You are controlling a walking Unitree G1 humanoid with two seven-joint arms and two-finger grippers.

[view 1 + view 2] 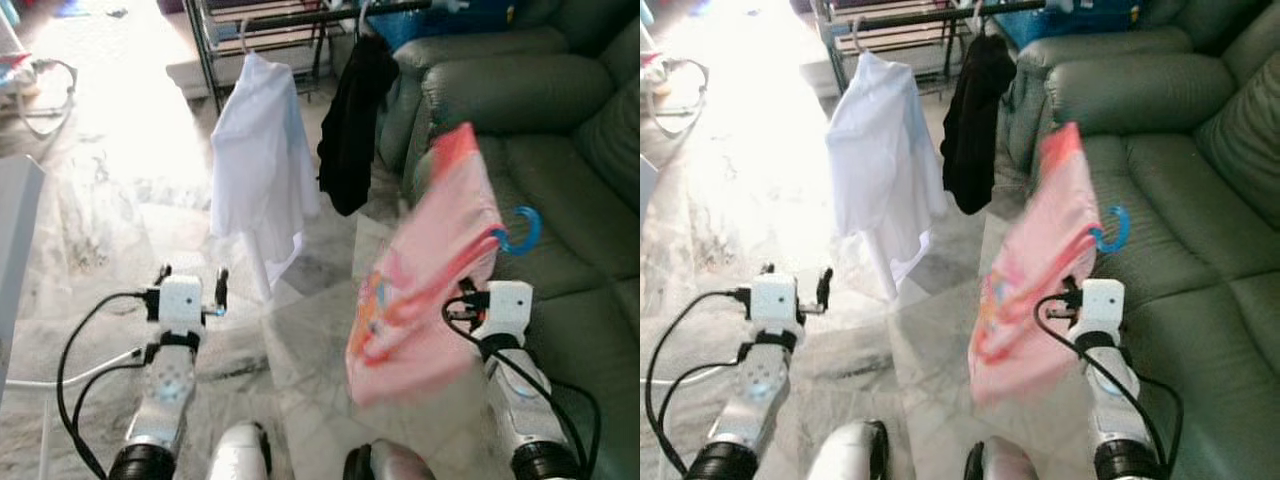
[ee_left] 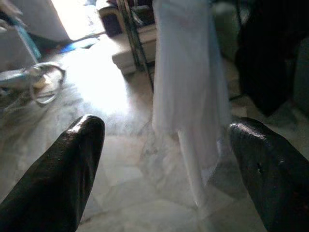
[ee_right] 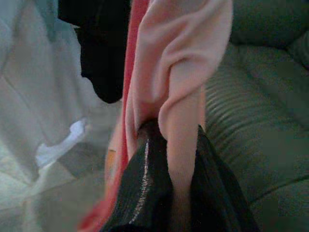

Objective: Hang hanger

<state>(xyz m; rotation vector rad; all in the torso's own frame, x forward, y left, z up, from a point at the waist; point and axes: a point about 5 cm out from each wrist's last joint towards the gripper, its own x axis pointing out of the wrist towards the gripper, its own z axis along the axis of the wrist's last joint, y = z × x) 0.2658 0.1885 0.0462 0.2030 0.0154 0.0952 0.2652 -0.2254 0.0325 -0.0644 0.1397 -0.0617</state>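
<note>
My right hand (image 1: pixel 1072 292) is raised beside the green sofa (image 1: pixel 1180 150), closed on a pink garment (image 1: pixel 1035 270) that hangs from a hanger with a blue hook (image 1: pixel 1114 232); the cloth is blurred. My left hand (image 1: pixel 795 285) is held out over the marble floor (image 1: pixel 730 190), fingers apart and holding nothing. Ahead, a white shirt (image 1: pixel 880 160) and a black garment (image 1: pixel 970 120) hang from the dark rail (image 1: pixel 930 15) of a rack.
</note>
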